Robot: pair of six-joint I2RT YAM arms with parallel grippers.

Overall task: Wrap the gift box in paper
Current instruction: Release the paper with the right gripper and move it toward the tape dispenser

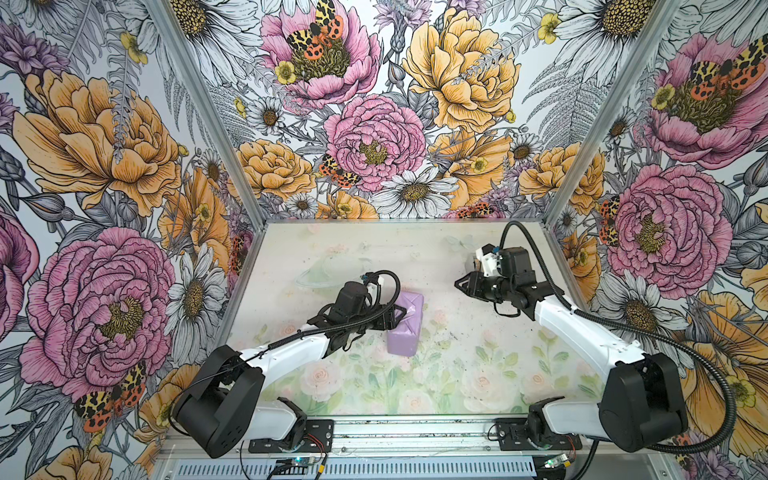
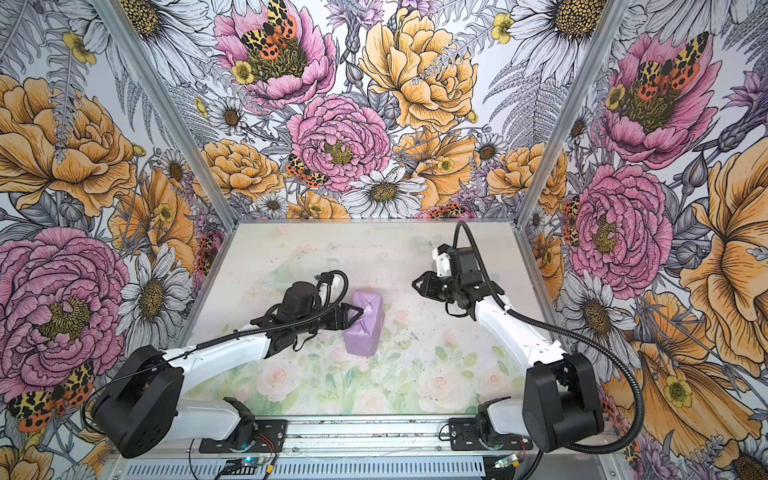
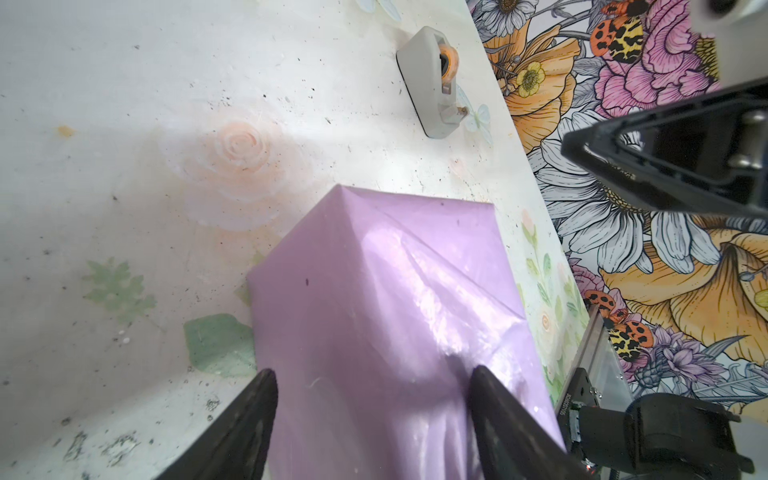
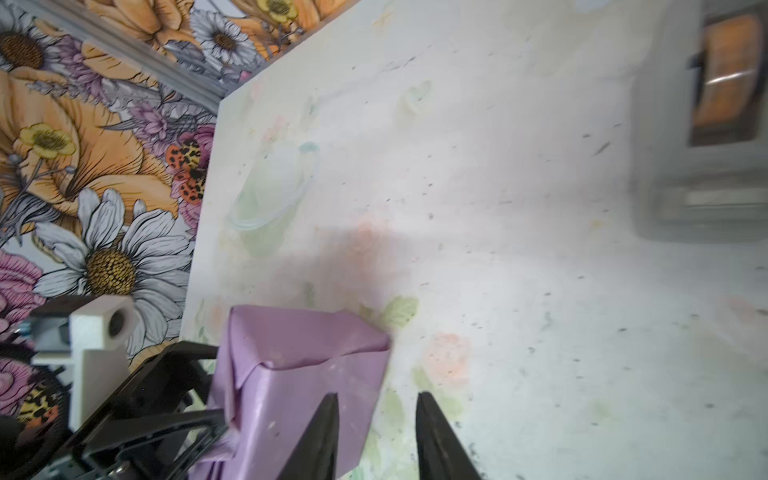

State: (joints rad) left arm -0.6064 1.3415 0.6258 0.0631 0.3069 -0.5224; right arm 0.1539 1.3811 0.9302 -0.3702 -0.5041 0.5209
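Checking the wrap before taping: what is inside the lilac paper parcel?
Only the paper shows, folded closed round a block on the table. The gift box inside is fully covered; no gap shows it.

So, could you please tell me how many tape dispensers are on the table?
1. The grey tape dispenser sits on the table's right side, towards the back, by the right arm. The arms may hide others.

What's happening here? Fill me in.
The gift box is already covered in lilac paper and sits mid-table. The left gripper is at one end of it, fingers apart against the paper; whether they clamp it is unclear. The right gripper hovers open, apart from it; the tape dispenser stands untouched.
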